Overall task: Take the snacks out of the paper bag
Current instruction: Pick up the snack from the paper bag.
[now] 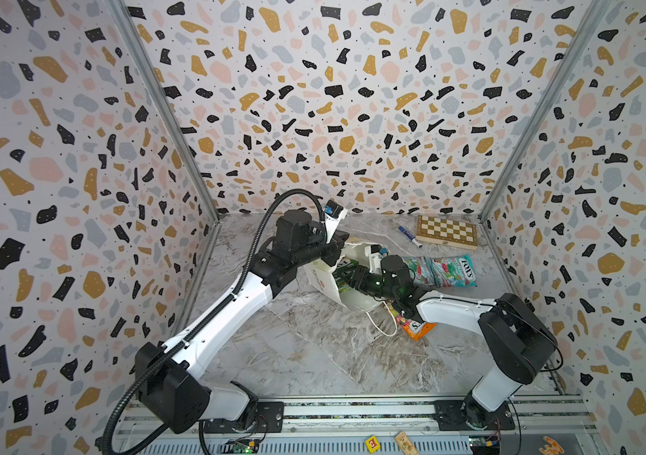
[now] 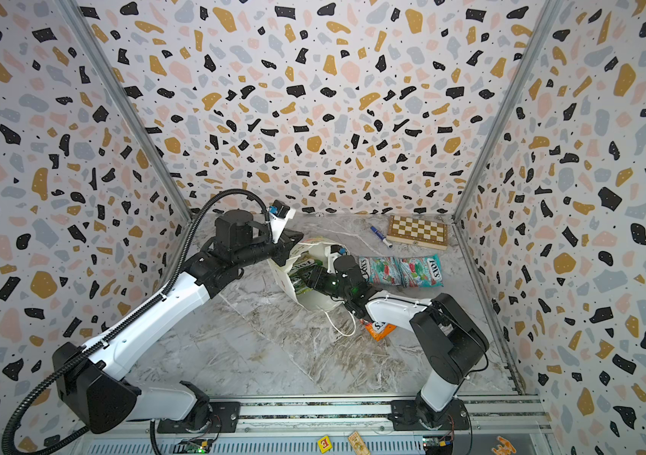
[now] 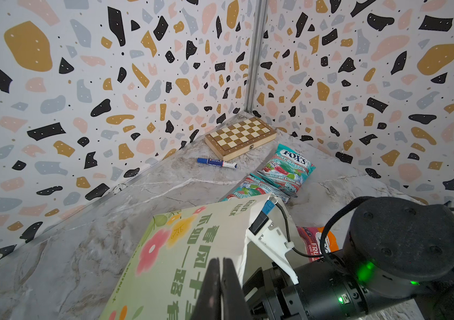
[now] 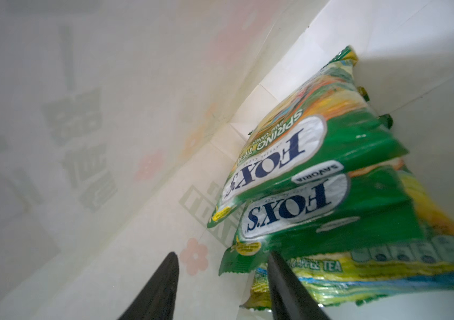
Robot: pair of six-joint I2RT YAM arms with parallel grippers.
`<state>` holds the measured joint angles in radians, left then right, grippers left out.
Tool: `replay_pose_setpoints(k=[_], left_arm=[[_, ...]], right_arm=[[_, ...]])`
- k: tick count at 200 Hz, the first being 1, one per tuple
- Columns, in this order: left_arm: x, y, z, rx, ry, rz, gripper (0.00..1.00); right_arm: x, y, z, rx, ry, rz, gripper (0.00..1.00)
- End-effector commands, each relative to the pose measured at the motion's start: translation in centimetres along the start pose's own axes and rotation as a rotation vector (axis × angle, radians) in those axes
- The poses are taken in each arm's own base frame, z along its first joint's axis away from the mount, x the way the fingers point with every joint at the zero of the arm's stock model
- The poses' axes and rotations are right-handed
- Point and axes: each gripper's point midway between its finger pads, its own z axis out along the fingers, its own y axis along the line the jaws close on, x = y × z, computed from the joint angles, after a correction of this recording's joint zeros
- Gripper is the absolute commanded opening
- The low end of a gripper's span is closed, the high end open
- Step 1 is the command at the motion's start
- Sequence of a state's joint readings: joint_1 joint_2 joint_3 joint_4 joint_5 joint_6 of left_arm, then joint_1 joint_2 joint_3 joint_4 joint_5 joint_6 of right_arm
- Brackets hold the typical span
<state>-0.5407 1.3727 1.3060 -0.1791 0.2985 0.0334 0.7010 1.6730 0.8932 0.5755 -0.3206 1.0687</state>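
orange pouch (image 1: 417,330) half under right arm (image 1: 456,311), green pouches (image 4: 317,171) inside paper bag (image 3: 181,249)

Three walls (image 1: 352,98) papered in a speckled pattern of black, ochre, pink and grey shapes meet at metal corner strips (image 1: 187,157) around a grey marbled floor (image 1: 313,354).

Both top views look down on the same whole tabletop (image 1: 313,354), left wrist view looks past left gripper (image 3: 221,261) toward chessboard (image 3: 241,137), right wrist view sits inside paper bag (image 4: 81,138), close on green pouches (image 4: 317,194).
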Motion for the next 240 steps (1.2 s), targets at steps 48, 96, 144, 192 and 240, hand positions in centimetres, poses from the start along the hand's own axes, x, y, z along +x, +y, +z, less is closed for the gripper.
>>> replay_pose_setpoints(k=[48,96,144,192,240], left_arm=[[-2.5,-1.0,-1.0,0.029,-0.079,0.03,0.0],[-2.6,-1.4,-1.1,0.049,-0.083,0.036,0.0],[-2.7,-2.9,-1.3,0.136,-0.093,0.051,0.0],[-2.7,-3.7,-1.3,0.18,-0.095,0.055,0.0],[-2.5,-3.5,-1.2,0.166,-0.089,0.056,0.0]], right_arm=[[-3.2,0.6,1.4,-0.044,-0.066,0.051,0.51],[-3.8,-1.7,2.1,-0.003,-0.079,0.093,0.52],[-4.2,-3.5,2.7,0.036,-0.086,0.118,0.55],[-4.4,-4.5,3.7,0.062,-0.089,0.139,0.55],[-4.8,-5.5,5.1,0.08,-0.099,0.145,0.42]])
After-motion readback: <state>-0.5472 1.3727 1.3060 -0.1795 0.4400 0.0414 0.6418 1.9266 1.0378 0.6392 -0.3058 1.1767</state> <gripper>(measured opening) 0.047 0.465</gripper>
